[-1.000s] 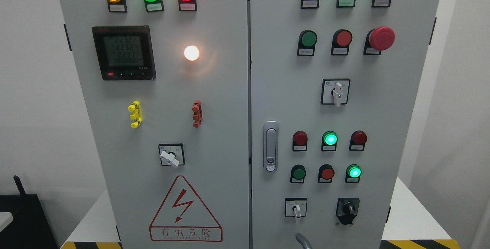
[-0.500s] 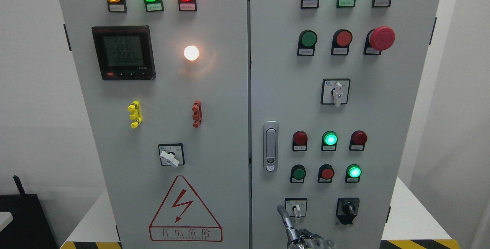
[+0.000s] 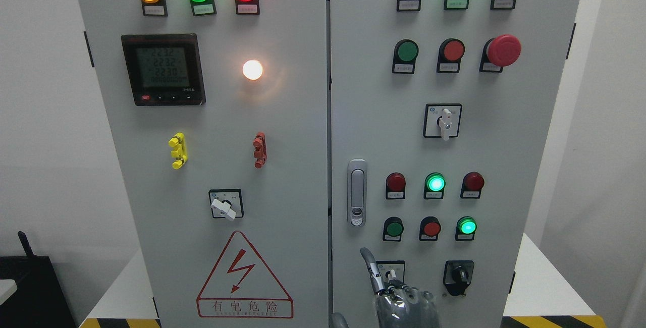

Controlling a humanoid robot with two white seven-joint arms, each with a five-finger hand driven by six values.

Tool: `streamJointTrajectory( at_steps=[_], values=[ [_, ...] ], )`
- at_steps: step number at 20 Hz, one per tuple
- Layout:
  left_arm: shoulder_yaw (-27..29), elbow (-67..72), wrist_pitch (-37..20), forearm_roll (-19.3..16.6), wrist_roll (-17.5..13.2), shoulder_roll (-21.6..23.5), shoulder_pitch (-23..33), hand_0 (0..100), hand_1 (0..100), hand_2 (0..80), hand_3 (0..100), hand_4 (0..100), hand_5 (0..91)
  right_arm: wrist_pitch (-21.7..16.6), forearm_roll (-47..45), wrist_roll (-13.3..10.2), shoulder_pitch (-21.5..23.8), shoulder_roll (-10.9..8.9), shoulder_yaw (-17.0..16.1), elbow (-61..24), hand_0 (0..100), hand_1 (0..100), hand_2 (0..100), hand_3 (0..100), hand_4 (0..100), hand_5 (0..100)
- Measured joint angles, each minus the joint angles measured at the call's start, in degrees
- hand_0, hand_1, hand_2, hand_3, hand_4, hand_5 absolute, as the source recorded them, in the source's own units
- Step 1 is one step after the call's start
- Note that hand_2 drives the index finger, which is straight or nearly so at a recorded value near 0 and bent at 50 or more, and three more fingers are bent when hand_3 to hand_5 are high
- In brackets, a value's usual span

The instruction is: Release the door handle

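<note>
The silver metal door handle (image 3: 357, 193) sits upright on the left edge of the right door of the grey electrical cabinet (image 3: 282, 116), and both doors look closed. The right hand (image 3: 398, 297) comes up from the bottom edge, just right of the middle, with one finger (image 3: 370, 266) pointing up and the others curled; it holds nothing. It is below the handle and apart from it, in front of a small white rotary switch (image 3: 390, 273). I judge the handle is still latched, so the next move needs bringing the hand up to it without knocking the switch.
</note>
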Motion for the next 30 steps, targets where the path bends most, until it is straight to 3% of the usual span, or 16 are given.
streamJointTrajectory(
  at_steps=[7, 30],
  values=[
    [0.0, 0.01, 0.0, 0.0, 0.0, 0.0, 0.0, 12, 39, 0.0, 0, 0, 0.0, 1.47, 0.42, 1.11, -3.05, 0.44, 0.03, 2.07, 22, 31, 0, 93, 89, 100],
    [0.0, 0.0, 0.0, 0.0, 0.0, 0.0, 0.0, 12, 39, 0.0, 0, 0, 0.0, 2.31, 0.35, 1.36, -8.19, 0.85, -0.86, 7.46, 26, 31, 0, 92, 89, 100]
  ],
)
